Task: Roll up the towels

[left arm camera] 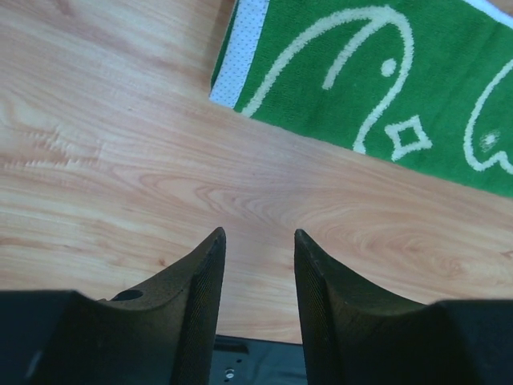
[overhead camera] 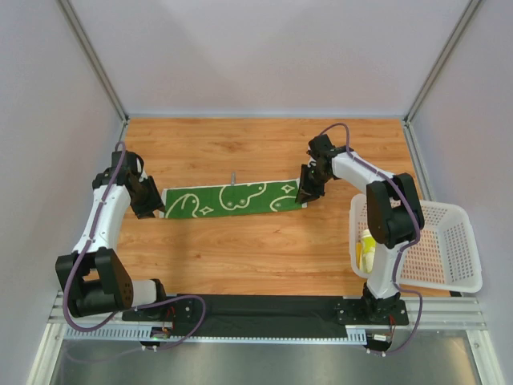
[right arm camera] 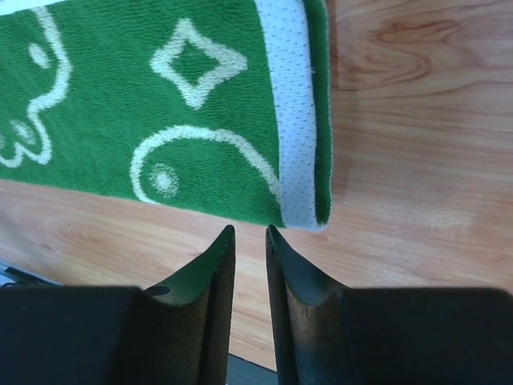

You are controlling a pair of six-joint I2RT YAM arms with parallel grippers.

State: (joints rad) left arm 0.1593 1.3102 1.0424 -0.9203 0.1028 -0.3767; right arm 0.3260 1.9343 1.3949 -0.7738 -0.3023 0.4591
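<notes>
The dark green towel with cream prints lies flat as a long strip across the middle of the table. My left gripper is at its left end, open and empty, with its tips over bare wood just short of the towel's corner. My right gripper is at the right end, its jaws a narrow gap apart and empty. It sits just before the towel's white-hemmed edge. The pale yellow towel lies bunched in the basket.
The white perforated basket stands at the right edge of the table, beside the right arm's base. A small grey pin-like thing sits just behind the towel's far edge. Walls close in the left, back and right sides.
</notes>
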